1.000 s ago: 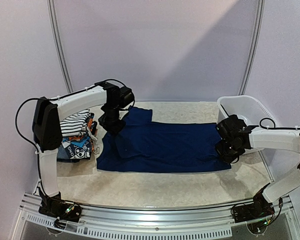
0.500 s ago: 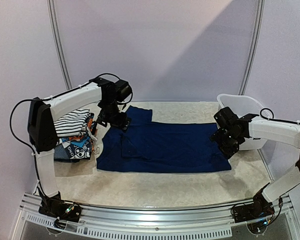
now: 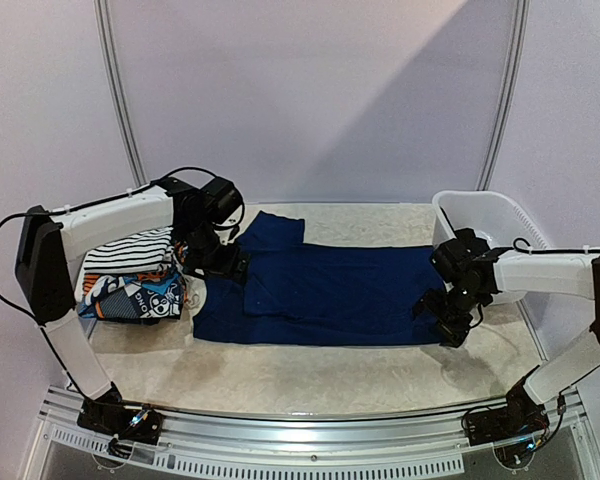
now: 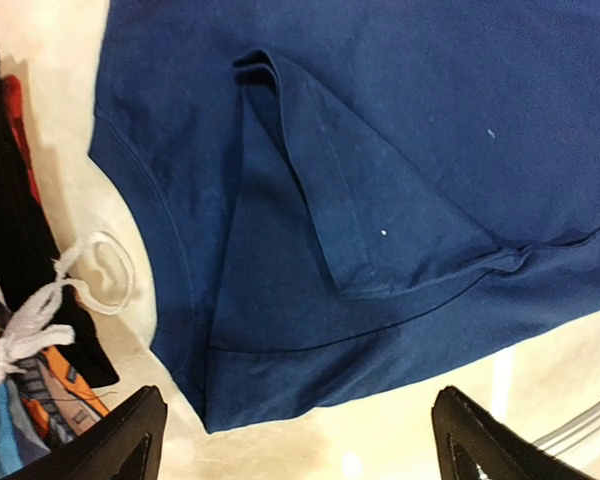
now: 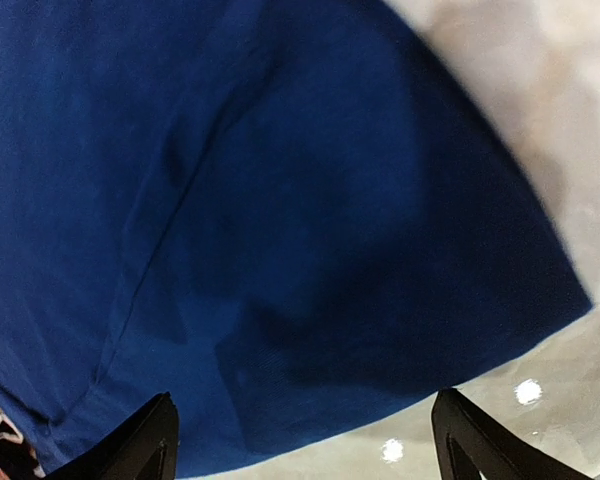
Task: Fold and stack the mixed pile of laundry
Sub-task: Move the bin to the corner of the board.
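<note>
Along the near edge of the bench (image 3: 310,375) there is only bare surface; the work sits further in. The navy garment (image 3: 330,295) lies spread flat across the middle of the bench, its long side running parallel to the near edge. At its right end the right tool (image 3: 442,318) hovers over the near corner of the cloth, fingers spread wide and grasping nothing. At the left end the left tool (image 3: 218,263) hangs just above the collar side, likewise released, with one sleeve (image 4: 350,200) lying folded inward on the body. Beside it, by the left edge of the bench, the finished stack (image 3: 130,285) shows a striped piece (image 3: 130,255) on top of a cartoon-print one (image 3: 145,298). Toward the far edge the other sleeve (image 3: 275,232) juts out unfolded, and a white tub (image 3: 490,215) stands at the far right corner. The step in hand looks like folding the navy piece, only part done. The next move probably calls for pinching a single layer at that far sleeve or at the end corners, lifting low and laying it over squarely, so the tucked sleeve is not dragged open.
</note>
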{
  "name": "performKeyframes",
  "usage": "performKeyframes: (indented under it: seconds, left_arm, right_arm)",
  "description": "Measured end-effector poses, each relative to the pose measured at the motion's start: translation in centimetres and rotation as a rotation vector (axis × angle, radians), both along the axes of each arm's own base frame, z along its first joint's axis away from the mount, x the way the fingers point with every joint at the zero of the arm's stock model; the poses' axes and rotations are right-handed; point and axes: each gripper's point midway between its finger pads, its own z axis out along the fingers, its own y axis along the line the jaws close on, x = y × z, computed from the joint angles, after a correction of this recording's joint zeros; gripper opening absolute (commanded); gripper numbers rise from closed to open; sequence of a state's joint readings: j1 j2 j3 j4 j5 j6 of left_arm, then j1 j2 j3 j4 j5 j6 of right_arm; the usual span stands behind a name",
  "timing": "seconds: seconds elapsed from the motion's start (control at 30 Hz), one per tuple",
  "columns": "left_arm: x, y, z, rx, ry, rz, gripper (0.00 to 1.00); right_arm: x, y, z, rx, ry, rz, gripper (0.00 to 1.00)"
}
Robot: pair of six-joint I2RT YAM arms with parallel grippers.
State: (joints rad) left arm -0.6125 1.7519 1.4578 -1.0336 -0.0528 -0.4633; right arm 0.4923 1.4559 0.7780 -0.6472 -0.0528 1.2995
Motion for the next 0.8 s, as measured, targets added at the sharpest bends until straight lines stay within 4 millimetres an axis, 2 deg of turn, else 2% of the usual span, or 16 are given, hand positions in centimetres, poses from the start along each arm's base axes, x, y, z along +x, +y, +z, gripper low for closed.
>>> performKeyframes:
  seconds: [0.13, 0.23, 0.33, 0.43, 0.6, 0.7, 0.8]
  left_arm:
    - [0.0, -0.5, -0.1, -0.026, 0.001, -0.003, 0.92]
    - [0.3, -0.8, 0.0, -0.04, -0.009, -0.005, 0.91]
    - [0.4, -1.0, 0.1, -0.052, -0.014, -0.009, 0.9]
    - [0.5, -1.4, 0.2, -0.069, -0.015, -0.016, 0.9]
    - [0.3, -1.9, -0.2, -0.092, -0.014, -0.029, 0.88]
    - [0.3, -2.3, -0.2, -0.104, -0.017, -0.04, 0.88]
    - [0.2, -2.9, 0.0, -0.118, -0.023, -0.057, 0.87]
  right_arm:
    - [-0.5, 1.9, 0.5, 0.032, -0.008, 0.106, 0.89]
    - [-0.8, 3.1, 1.6, 0.026, -0.028, 0.183, 0.86]
    - [-1.5, 3.0, 3.2, -0.004, -0.065, 0.232, 0.82]
    - [-2.2, 1.1, 5.5, -0.078, -0.129, 0.236, 0.8]
    - [-3.5, -4.9, 10.2, -0.23, -0.28, 0.129, 0.78]
    - [-3.7, -8.3, 10.8, -0.307, -0.278, 0.041, 0.75]
    - [-3.2, -11.6, 10.4, -0.376, -0.237, -0.049, 0.68]
